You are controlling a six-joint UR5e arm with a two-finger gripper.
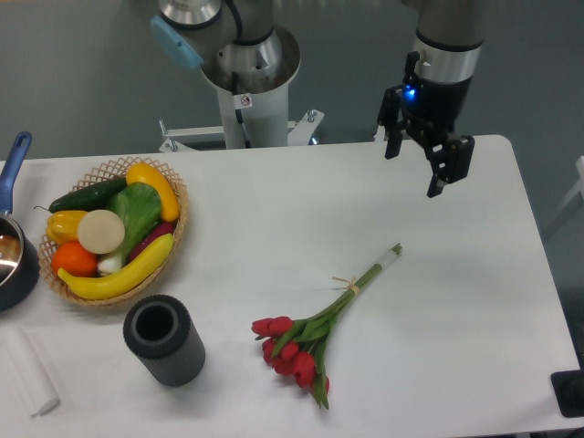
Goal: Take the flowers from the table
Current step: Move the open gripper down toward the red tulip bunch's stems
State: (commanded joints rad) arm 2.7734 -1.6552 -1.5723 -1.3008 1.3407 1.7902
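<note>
The flowers [315, 333] are a small bunch of red tulips lying flat on the white table [456, 301], front centre. The red heads point to the front left. The green stems run up to the right, tied with a tan string about halfway along. My gripper [415, 172] hangs above the back right part of the table, well above and behind the stem ends. Its two dark fingers are spread apart and hold nothing.
A wicker basket [178, 228] of fruit and vegetables stands at the left. A dark grey cylinder [164, 339] stands in front of it. A pot with a blue handle [14, 251] is at the left edge. The arm's base [246, 82] stands behind the table.
</note>
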